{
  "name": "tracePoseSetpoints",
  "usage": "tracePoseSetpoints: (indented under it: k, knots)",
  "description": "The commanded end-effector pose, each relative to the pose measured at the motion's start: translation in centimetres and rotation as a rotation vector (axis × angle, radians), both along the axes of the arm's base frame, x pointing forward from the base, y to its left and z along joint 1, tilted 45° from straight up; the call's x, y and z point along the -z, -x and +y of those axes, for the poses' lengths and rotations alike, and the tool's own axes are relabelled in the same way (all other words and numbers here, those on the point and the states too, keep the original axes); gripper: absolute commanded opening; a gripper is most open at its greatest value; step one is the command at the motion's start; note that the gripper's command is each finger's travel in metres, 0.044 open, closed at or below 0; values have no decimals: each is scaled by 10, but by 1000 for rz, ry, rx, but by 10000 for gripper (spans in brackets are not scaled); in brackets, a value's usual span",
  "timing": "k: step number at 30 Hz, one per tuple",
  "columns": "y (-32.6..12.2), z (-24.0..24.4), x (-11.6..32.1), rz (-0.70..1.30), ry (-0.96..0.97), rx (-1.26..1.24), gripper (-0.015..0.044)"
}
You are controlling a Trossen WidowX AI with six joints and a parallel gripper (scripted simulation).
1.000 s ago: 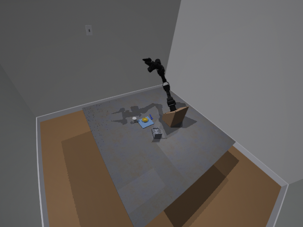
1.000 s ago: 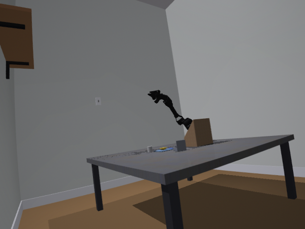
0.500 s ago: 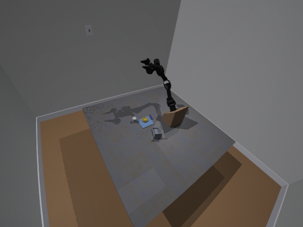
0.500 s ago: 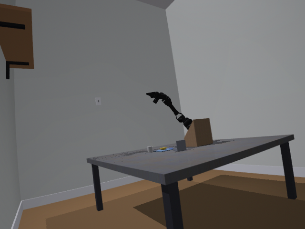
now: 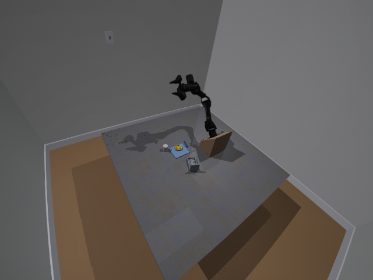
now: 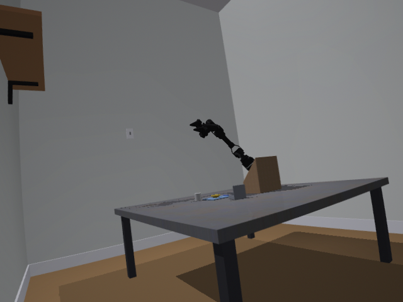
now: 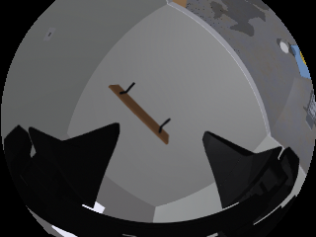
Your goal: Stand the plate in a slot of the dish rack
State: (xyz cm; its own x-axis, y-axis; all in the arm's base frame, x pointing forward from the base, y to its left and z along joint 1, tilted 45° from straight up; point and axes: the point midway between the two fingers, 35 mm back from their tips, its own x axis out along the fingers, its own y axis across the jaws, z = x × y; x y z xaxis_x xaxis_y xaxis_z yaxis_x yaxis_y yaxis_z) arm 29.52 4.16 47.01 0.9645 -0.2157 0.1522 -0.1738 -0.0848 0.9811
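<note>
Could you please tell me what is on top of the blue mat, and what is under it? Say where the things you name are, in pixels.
The yellow plate [image 5: 178, 147] [image 6: 215, 195] lies on the blue mat [image 5: 178, 154] [image 6: 211, 198]. Whatever is directly underneath is covered, so I cannot tell.

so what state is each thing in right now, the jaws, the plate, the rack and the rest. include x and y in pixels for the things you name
Jaws [image 5: 173, 87] [image 6: 192, 127]: open, nothing between them, raised above the table.
Yellow plate [image 5: 178, 147] [image 6: 215, 195]: lying on the blue mat, not racked.
Blue mat [image 5: 177, 154] [image 6: 211, 198] [image 7: 300, 64]: flat on the table.
Gray dish rack [image 5: 193, 166] [image 6: 238, 192]: standing on the table, no plate in it.
White cup [image 5: 165, 147] [image 6: 198, 196] [image 7: 284, 46]: upright.
</note>
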Motion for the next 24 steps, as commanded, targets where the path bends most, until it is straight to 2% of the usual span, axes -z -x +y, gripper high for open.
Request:
tracePoseSetpoints:
  k: [1, 24]
  knots:
    - [-13, -4, 20, 82, 89, 41, 400]
    - [-64, -47, 131, 610, 622, 200, 400]
